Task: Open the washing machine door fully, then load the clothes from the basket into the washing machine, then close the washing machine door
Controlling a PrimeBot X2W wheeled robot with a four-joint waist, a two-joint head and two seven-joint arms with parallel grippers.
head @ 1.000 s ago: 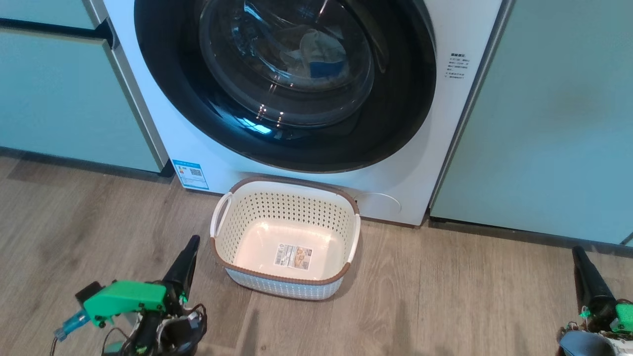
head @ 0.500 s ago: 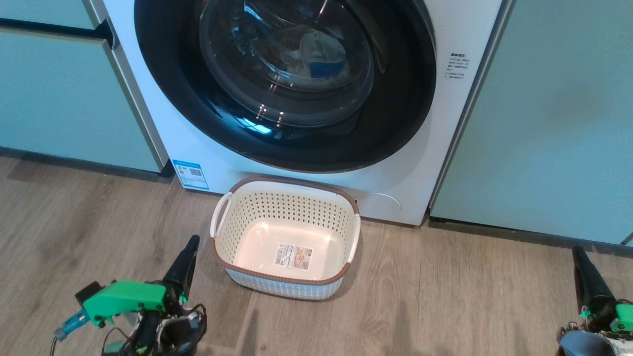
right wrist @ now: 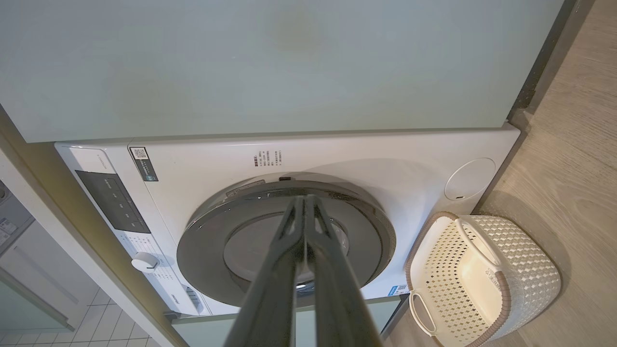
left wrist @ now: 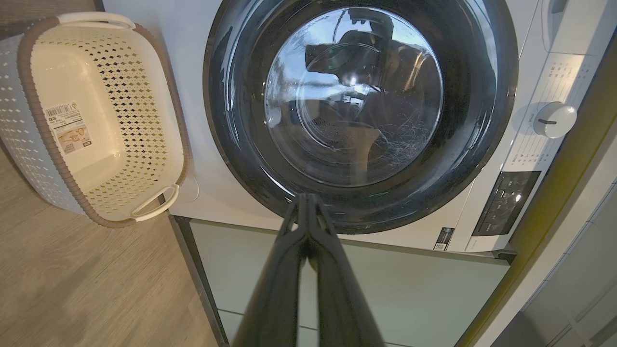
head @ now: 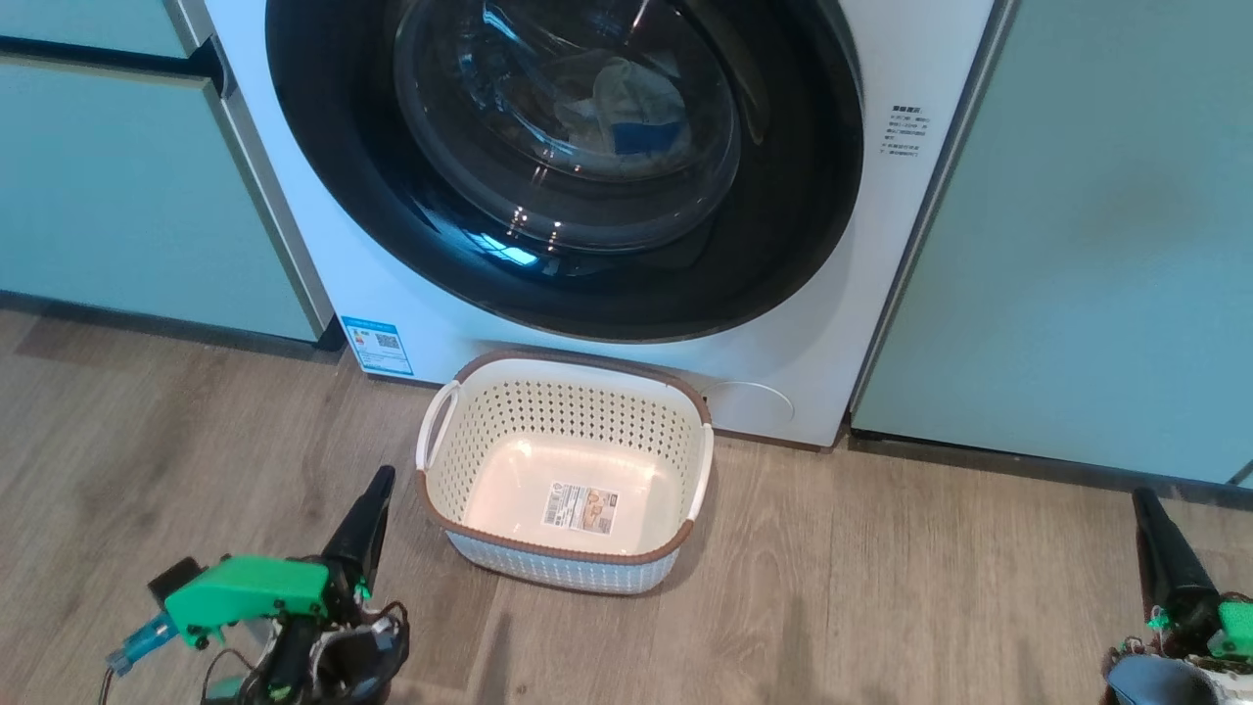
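The washing machine (head: pixel 861 255) stands ahead with its door (head: pixel 333 186) lying flat against the white front. Through the glass bowl I see the clothes (head: pixel 626 103), cream with a blue patch, inside the drum. The basket (head: pixel 566 570) sits on the floor right below the door, with nothing in it but a label sticker. My left gripper (head: pixel 382 474) hangs shut at the lower left, a short way left of the basket. My right gripper (head: pixel 1142 494) is shut at the lower right, well apart from the basket. The door (left wrist: pixel 226 120) and basket (left wrist: pixel 103 72) also show past the shut left fingers (left wrist: pixel 301 226).
Pale green cabinets (head: pixel 117 196) flank the washer on both sides, the right one (head: pixel 1096 245) close to my right arm. Wood-look floor (head: pixel 832 587) spreads around the basket. A control panel with a white dial (left wrist: pixel 554 119) runs along the washer's top.
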